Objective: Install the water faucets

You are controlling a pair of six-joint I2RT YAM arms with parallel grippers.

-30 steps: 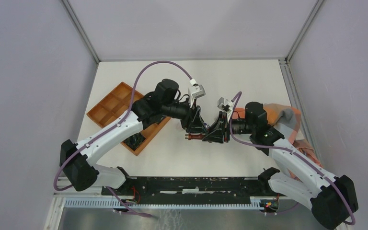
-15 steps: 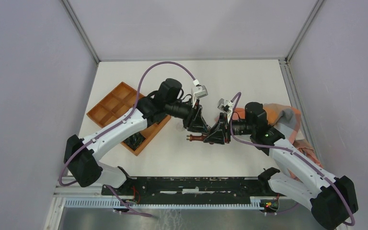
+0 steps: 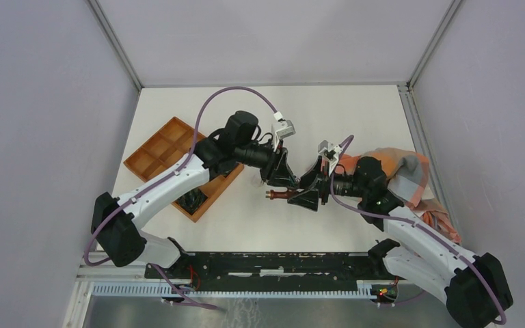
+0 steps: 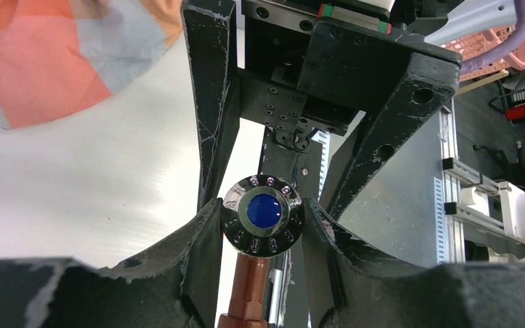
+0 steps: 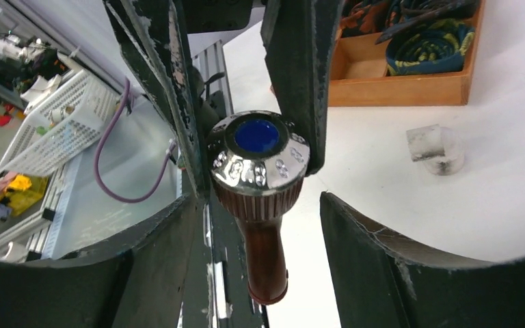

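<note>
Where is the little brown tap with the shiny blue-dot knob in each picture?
Top external: tap near the middle of the picture.
Left wrist: tap bottom centre, knob facing the camera.
Right wrist: tap in the centre, stem pointing down.
Shared landmark: the left gripper pinching its knob.

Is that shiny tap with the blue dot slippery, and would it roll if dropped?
Likely slippery: the knob of the tap looks polished and rounded where the left gripper pinches it. It seems stiff metal, probably heavy for its size. The round knob might let it roll on the table.
</note>
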